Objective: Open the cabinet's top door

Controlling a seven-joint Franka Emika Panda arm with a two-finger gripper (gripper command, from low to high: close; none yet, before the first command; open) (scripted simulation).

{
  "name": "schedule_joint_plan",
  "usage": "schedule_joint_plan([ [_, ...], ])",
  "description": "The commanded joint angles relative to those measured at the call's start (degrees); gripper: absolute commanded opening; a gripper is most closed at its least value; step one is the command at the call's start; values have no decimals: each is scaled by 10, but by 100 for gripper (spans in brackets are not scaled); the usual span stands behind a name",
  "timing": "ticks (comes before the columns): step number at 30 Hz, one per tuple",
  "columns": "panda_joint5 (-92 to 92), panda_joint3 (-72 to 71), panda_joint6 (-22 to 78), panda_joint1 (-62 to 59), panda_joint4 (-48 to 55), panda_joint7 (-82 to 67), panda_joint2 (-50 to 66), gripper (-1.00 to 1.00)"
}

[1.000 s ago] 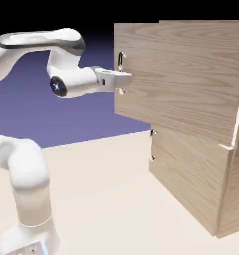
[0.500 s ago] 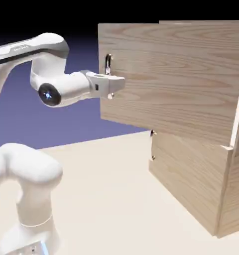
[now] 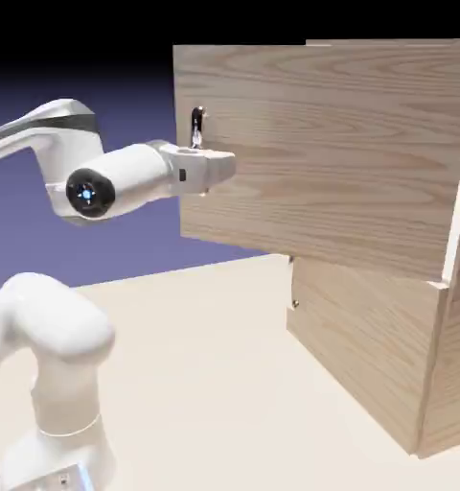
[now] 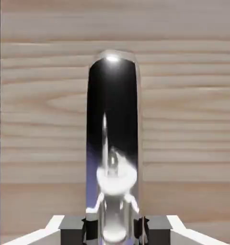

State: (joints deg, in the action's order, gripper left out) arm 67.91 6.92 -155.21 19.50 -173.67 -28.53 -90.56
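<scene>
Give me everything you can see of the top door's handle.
The handle is an upright, shiny, mirror-like loop with a rounded top, metallic in look, reflecting black, blue and white. It sits near the free edge of the top door, which stands ajar. The gripper's fingertips are closed on its lower part, one each side; its lower end is hidden.

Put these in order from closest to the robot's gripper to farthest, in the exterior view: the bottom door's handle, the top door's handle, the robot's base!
1. Top door's handle: right at the gripper.
2. Bottom door's handle: below, toward the right.
3. Robot's base: bottom left.
</scene>
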Motion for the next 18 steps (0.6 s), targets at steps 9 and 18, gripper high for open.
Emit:
schedule_joint_plan([
  [9, -167, 168, 220, -112, 7, 42, -79, -100],
  [18, -338, 342, 368, -105, 73, 78, -105, -100],
])
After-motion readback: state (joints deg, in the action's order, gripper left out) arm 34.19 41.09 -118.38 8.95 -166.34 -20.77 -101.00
